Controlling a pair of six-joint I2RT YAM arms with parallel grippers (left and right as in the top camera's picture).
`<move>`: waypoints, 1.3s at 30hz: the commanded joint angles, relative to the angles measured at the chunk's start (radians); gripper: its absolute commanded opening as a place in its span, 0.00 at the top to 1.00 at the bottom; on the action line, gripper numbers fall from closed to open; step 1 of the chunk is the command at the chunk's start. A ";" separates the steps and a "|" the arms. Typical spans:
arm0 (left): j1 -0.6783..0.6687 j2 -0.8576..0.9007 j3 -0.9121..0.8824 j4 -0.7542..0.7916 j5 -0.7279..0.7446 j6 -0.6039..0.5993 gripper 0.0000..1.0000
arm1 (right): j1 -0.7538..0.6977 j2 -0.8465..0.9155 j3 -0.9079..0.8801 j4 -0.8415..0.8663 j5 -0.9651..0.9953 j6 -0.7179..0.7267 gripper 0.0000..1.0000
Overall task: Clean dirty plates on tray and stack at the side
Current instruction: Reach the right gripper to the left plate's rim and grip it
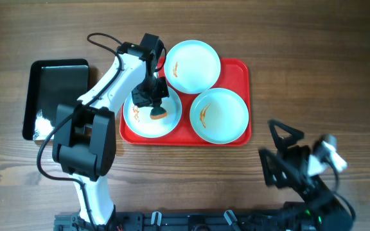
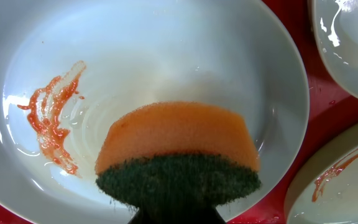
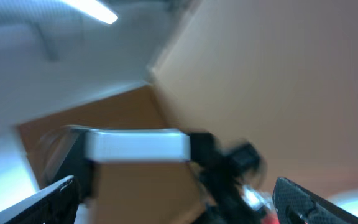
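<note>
The left plate (image 1: 139, 120) sits at the left end of the red tray (image 1: 239, 72), its rim close against the tray's left edge. The left gripper (image 1: 153, 101) is clamped on an orange sponge (image 2: 178, 140) with a dark green scrubby side, and the sponge is down in that plate's bowl. In the wrist view the orange-brown sauce smear (image 2: 50, 118) lies off to the sponge's left, not under it.

The upper plate (image 1: 193, 65) pokes out over the tray's top rim, and the right plate (image 1: 219, 115) fills the lower right corner. Both have smears too. All three rims are just beside each other, so there's barely any bare red between them.

Outside the tray, a black tray (image 1: 56, 86) sits at the left of the frame, with the left arm crossing the gap between the two. There's plenty of bare wooden worktop (image 1: 320, 58) along the top and right. The right gripper (image 1: 282, 136) hangs at lower right, well apart from the tray, fingers spread wide and holding nothing.
</note>
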 commanded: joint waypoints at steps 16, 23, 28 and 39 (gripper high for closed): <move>-0.003 0.007 -0.004 0.001 -0.021 -0.020 0.96 | 0.095 1.351 1.525 -1.866 0.209 -0.984 0.00; 0.004 0.007 -0.004 0.004 -0.021 -0.020 0.96 | 0.209 1.619 1.545 -1.748 0.027 -0.935 0.05; 0.026 0.007 -0.004 0.011 -0.068 -0.020 0.96 | 0.301 1.766 1.545 -1.669 0.072 -0.890 0.63; 0.047 0.007 -0.004 0.019 -0.070 -0.016 0.96 | 0.500 1.968 1.545 -1.504 0.313 -0.758 0.48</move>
